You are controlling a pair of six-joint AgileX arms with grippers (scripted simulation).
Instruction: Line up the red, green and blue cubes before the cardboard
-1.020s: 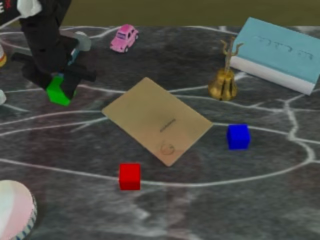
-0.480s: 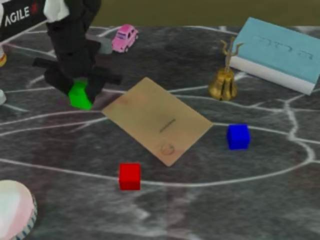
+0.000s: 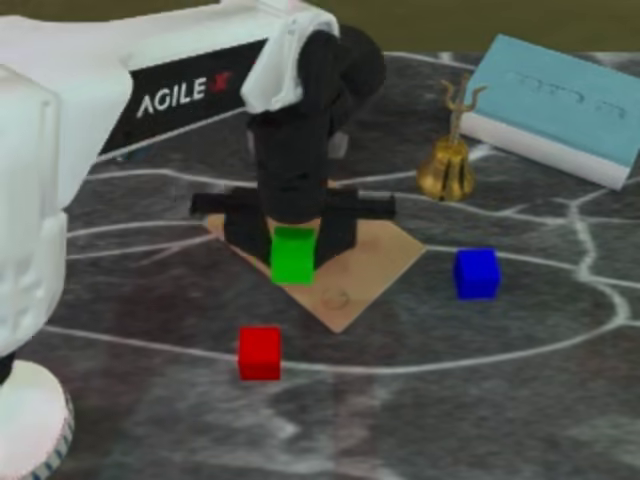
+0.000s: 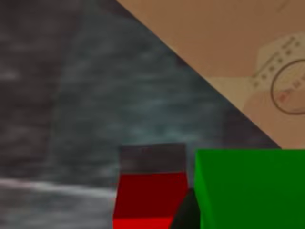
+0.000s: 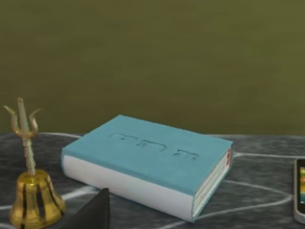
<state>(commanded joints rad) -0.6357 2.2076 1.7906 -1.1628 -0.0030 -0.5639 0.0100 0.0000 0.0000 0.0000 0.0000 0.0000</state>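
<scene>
Three cubes have to end in a row before the cardboard, and only two sit on the table now. Nearest the front lies the small bright red cube, just off the near corner of the flat tan-brown cardboard sheet. Above that sheet hangs my left gripper, its fingers closed on the small bright green cube, clear of the table. To the right, the deep blue cube rests close beside the sheet's right corner.

I judge the main risk is letting go while over the cardboard: the green cube would land on the sheet, not before it. Coming down too near the red cube could knock it, since the left wrist view shows them close together. Farther back stand a brass bell and a thick light-blue book. My right gripper is out of sight.
</scene>
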